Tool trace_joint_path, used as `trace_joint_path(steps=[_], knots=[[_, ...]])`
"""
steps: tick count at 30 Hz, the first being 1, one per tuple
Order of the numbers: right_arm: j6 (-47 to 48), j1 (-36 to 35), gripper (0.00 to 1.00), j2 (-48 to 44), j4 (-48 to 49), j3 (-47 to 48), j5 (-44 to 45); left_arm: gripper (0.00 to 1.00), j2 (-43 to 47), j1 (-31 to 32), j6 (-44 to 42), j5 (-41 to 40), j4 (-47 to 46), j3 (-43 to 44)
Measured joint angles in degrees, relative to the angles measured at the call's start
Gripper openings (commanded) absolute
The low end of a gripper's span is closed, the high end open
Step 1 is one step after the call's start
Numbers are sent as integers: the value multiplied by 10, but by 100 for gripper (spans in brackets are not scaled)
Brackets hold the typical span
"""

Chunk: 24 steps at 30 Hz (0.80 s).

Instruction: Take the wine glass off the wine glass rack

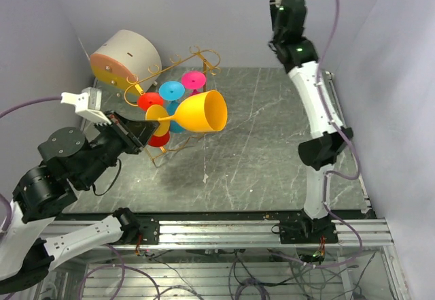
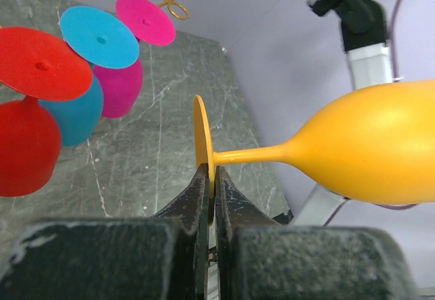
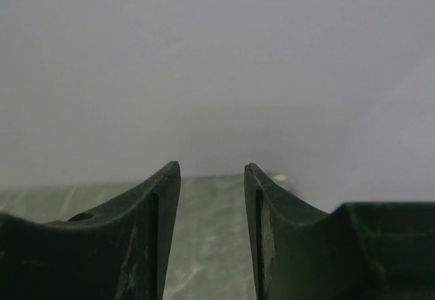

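While sideways — wine glass [image 2: 367, 143], its foot between left fingers [image 2: 193, 205].

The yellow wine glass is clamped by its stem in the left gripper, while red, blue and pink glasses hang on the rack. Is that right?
No. The left gripper clamps the yellow wine glass by its flat round foot, not its stem; the left wrist view shows it. The rest holds.

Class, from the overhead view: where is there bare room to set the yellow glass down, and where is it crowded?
Bare table lies between the wine glass rack and the right arm, and toward the near rail in front of the yellow glass held by the left gripper. The far-left corner is crowded: rack, hanging glasses, cream drum.
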<state>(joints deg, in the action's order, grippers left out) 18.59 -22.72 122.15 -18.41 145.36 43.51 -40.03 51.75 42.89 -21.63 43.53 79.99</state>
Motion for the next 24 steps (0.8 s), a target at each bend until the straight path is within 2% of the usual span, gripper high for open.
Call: trace_joint_path(steps=[3, 5, 7, 8, 9, 12, 13, 14, 16, 18, 21, 24], knots=[[-125, 61, 45, -56, -125, -51, -220, 7, -16, 0, 0, 0, -2, -1], [-182, 96, 42, -97, -182, -92, -326, 7, -20, 0, 0, 0, -9, -7], [-226, 117, 26, -155, -217, -158, -423, 7, -22, 0, 0, 0, -18, -16], [-243, 119, 10, -189, -229, -197, -468, 7, -23, 0, 0, 1, -22, -20], [-258, 117, 0, -223, -235, -236, -511, 7, -25, 0, 0, 2, -27, -25], [-297, 104, 0, -335, -248, -347, -648, 7, -31, 0, -2, 6, -41, -39], [-302, 100, 0, -353, -252, -361, -670, 7, -35, 0, -3, 9, -45, -43], [-306, 98, 3, -387, -248, -391, -705, 7, -39, 0, -5, 11, -49, -46], [-316, 99, 30, -446, -251, -447, -758, 7, -47, 0, -7, 16, -55, -51], [-323, 99, 41, -494, -256, -487, -793, 7, -54, 0, -10, 20, -62, -56], [-329, 91, 49, -546, -257, -536, -834, 7, -61, 0, -13, 26, -71, -66], [-330, 80, 53, -578, -251, -572, -875, 7, -68, 0, -15, 33, -81, -79]])
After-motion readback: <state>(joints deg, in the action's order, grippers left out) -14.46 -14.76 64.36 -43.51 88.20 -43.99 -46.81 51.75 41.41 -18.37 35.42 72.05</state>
